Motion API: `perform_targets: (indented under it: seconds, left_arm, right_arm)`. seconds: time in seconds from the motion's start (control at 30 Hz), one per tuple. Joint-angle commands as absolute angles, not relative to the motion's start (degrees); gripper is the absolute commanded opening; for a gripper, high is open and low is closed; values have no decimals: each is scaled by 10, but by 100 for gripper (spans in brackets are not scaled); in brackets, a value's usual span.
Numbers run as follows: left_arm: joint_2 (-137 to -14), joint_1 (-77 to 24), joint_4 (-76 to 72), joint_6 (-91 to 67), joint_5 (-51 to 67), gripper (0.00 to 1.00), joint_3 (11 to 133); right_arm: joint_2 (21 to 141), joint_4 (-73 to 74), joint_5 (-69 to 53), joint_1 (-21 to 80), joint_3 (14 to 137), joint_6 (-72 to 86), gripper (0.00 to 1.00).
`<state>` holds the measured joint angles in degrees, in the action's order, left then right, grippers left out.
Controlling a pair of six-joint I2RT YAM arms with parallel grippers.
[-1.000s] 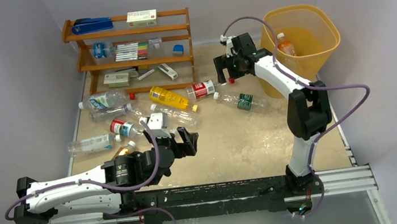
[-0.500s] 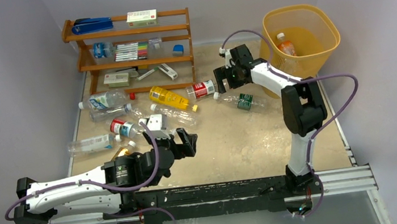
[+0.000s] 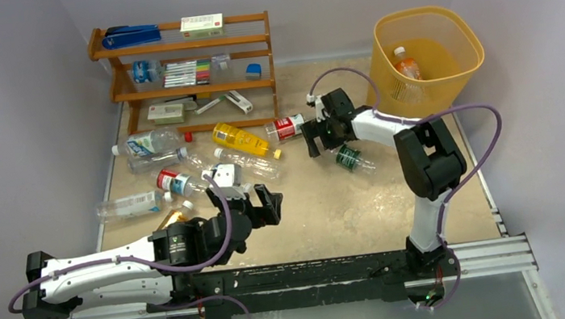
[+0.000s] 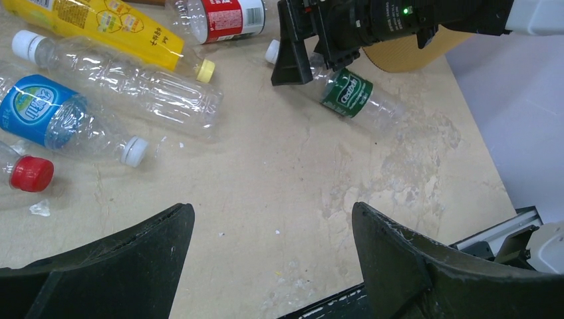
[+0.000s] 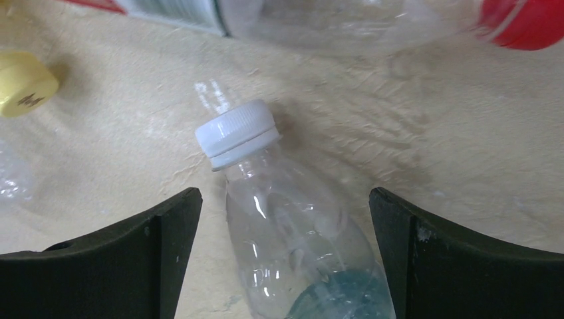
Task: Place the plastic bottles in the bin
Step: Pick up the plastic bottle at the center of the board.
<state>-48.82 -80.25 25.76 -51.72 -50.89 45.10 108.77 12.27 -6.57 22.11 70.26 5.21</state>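
The yellow bin [image 3: 448, 78] stands at the back right with one orange bottle [image 3: 407, 64] inside. My right gripper [image 3: 318, 132] is low and open, its jaws on either side of the neck of a clear green-labelled bottle [image 3: 350, 157] lying on the table. The right wrist view shows that bottle [image 5: 292, 226] with its white cap [image 5: 236, 133] between the fingers of the right gripper [image 5: 284, 199], untouched. My left gripper [image 3: 264, 202] hangs open over bare table, also seen as the left gripper [image 4: 271, 211]. Several more bottles lie at left, among them a yellow one [image 3: 240, 140] and a red-labelled one [image 3: 286, 127].
A brown wooden shelf rack [image 3: 186, 65] with pens and small boxes stands at the back left. An amber bottle [image 3: 175, 216] lies against my left arm. Grey walls close in the table on three sides, and a metal rail [image 3: 318, 273] runs along the near edge.
My right arm has swung away from the bin, down and to the left, and lowered its open jaws around the green-labelled bottle's neck. The left arm has barely moved.
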Motion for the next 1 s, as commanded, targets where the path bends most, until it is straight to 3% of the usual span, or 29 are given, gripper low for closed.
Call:
perform_targets:
  seconds: [0.0,0.2,0.43,0.53,0.97]
  left_arm:
    - [-484,-801,234,-526,-509,89,448]
    - [-478,-802,232,-531,-505,88,442]
    - [-467,-802,239,-532,-504,89,440]
    - [-462,-801,244,-532,-505,89,440]
    - [-443,-801,250,-540,-503,89,431]
  right_arm:
    - [1063,110,-67,251,672,81,96]
    - [1052,112,-66,276,656,101,78]
    - [1028,124,-81,280,663,108,42]
    - [1015,138,-85,280,682,107,38]
    - [940,249,-77,280,821,108,39]
